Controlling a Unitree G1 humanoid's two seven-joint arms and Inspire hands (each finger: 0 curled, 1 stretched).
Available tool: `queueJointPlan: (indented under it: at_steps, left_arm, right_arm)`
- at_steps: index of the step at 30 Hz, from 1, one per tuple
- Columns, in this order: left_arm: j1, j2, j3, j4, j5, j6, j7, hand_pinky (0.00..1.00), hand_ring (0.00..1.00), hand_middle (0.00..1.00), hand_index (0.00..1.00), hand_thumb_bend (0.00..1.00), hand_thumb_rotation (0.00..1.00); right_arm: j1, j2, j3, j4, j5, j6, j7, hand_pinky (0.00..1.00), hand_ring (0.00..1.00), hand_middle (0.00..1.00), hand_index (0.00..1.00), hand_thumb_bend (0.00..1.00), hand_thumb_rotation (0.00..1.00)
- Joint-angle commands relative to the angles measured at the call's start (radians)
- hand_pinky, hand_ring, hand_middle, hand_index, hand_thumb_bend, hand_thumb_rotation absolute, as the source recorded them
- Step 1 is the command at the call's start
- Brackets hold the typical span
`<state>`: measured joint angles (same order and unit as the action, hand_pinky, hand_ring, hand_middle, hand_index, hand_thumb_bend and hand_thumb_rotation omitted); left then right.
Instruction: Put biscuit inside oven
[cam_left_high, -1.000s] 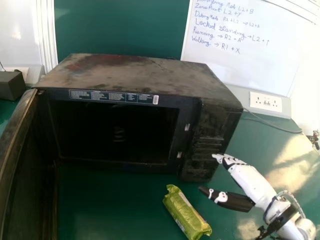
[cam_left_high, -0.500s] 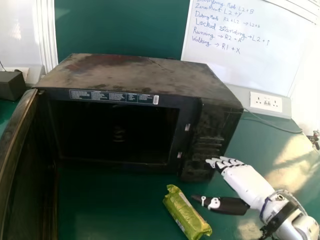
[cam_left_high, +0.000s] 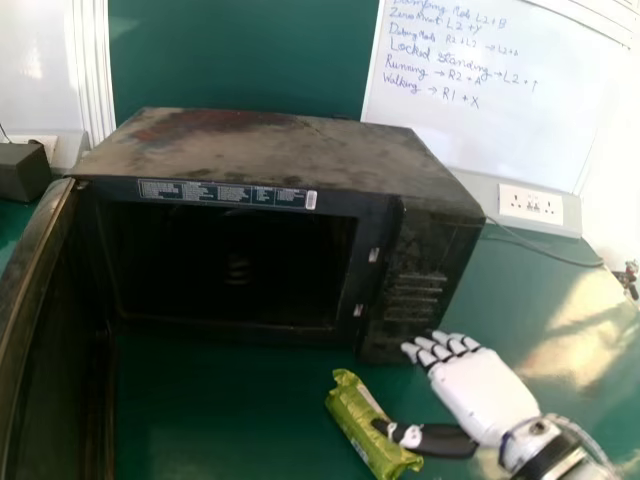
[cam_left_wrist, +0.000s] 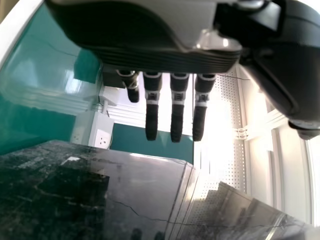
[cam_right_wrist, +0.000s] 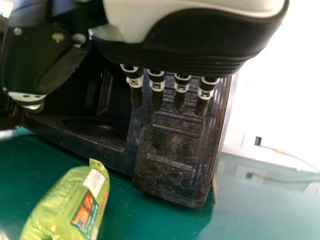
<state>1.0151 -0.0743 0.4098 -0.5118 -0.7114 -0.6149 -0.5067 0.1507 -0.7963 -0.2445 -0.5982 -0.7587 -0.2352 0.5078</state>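
Right hand (cam_left_high: 485, 392) is held wide, unladen, before oven's (cam_left_high: 270, 150) panel side. Biscuit packet (cam_left_high: 352, 412) is laid before oven, near thumb. Grasping judged in hand; packet to be straddled, then gripped. Left hand (cam_left_wrist: 150, 56), wide, is seen in left wrist view.

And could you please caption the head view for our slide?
Right hand open near a green biscuit packet, before the open oven.
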Motion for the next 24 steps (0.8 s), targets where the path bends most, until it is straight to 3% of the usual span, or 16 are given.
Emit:
queueJointPlan:
  at_steps: [1,9,13,24]
  left_arm:
    - [0.017,-0.02,0.002,-0.012,-0.001,-0.006,0.006,0.7,0.74,0.78,0.75,1.0,0.83]
    - [0.03,-0.015,-0.005,-0.013,-0.016,0.002,-0.005,0.63,0.71,0.75,0.74,1.0,0.88]
    - [0.034,-0.024,-0.008,-0.017,-0.006,-0.002,0.005,0.63,0.71,0.76,0.74,1.0,0.87]
    - [0.052,-0.032,-0.015,-0.033,0.004,-0.003,0.012,0.63,0.7,0.73,0.73,1.0,0.92]
  right_arm:
    - [0.011,0.024,0.016,-0.021,-0.023,0.02,-0.006,0.98,1.0,1.0,1.0,0.89,0.96]
    - [0.026,0.078,0.051,-0.035,-0.099,0.051,-0.018,1.0,1.0,1.0,1.0,0.9,0.96]
    - [0.013,0.092,0.085,-0.037,-0.099,0.086,0.024,0.98,1.0,1.0,1.0,0.9,0.98]
    - [0.001,0.132,0.178,-0.002,-0.199,0.122,0.011,0.97,1.0,1.0,1.0,0.9,0.98]
